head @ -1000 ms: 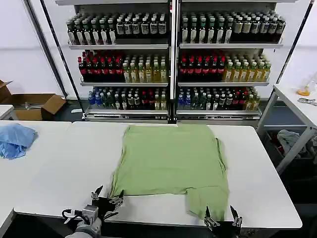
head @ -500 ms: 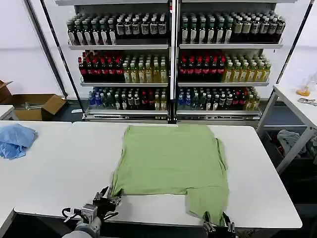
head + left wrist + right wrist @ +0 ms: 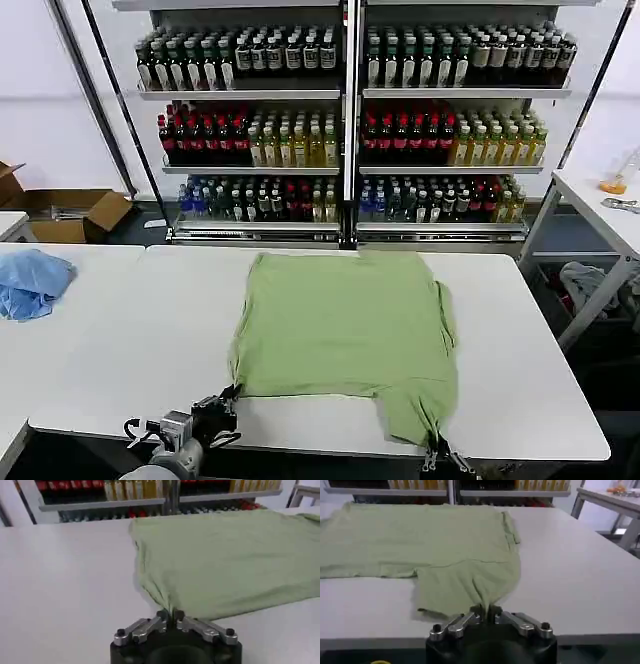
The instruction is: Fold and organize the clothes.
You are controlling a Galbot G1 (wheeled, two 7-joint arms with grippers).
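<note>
The green T-shirt (image 3: 345,335) lies flat on the white table (image 3: 120,330). The left gripper (image 3: 170,615) pinches its near corner. The right gripper (image 3: 486,611) pinches the near sleeve.

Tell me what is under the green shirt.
The shirt lies flat on the white table; only tabletop shows around it. Whatever the cloth covers cannot be seen. The left tool and right tool pinch its near edge.
</note>
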